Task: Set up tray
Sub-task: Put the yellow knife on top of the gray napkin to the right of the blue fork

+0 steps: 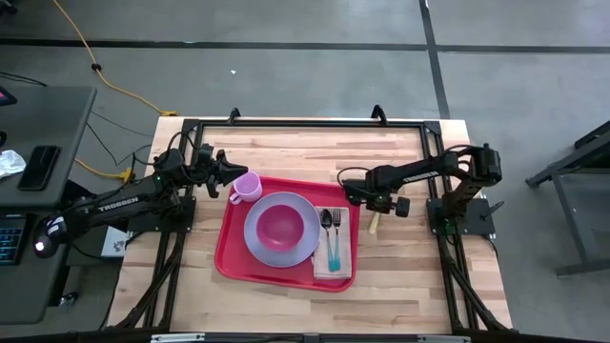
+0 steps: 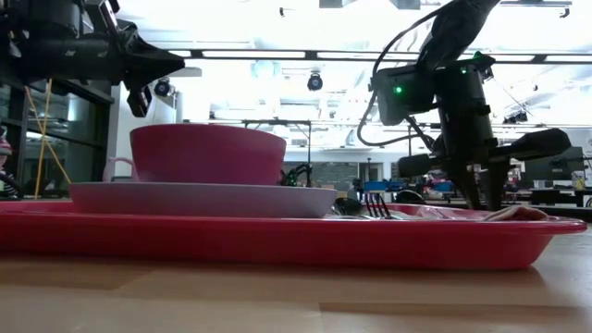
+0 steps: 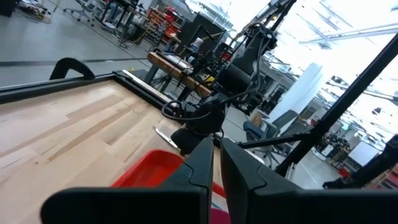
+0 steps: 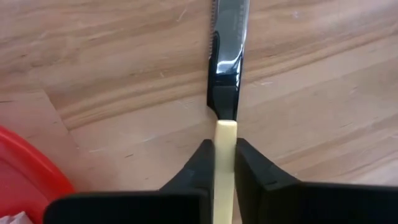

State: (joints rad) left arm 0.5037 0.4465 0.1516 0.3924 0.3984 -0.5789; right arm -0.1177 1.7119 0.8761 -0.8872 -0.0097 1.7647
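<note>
1. On the wooden surface (image 1: 286,148) there is 1 red tray (image 1: 232,250), 1 lavender plate (image 1: 255,238), 1 magenta bowl (image 1: 278,227), 1 pink cup (image 1: 247,187), 1 napkin (image 1: 331,269), 1 fork (image 1: 325,229), 1 spoon (image 1: 335,236) with a teal handle, and 1 knife (image 4: 227,37) with a pale yellow handle.
2. The right gripper (image 4: 225,155) is down at the surface just beside the tray's right edge, its 2 fingers clenched on the knife's yellow handle; the blade lies flat on the bare wood, pointing away from the gripper.
3. The left gripper (image 3: 216,160) hangs above the surface at the tray's far left corner, near the cup, its fingers drawn close with only a thin gap between them and nothing held.
4. The tray lies flat in the middle of the surface, nearer the front edge, between the 2 arms.
5. In the tray: the plate sits centre-left with the bowl on top of it; the cup stands at the far left corner; the napkin lies along the right side with the fork and spoon side by side on it.
6. The knife is outside the tray, on the wood to its right.
</note>
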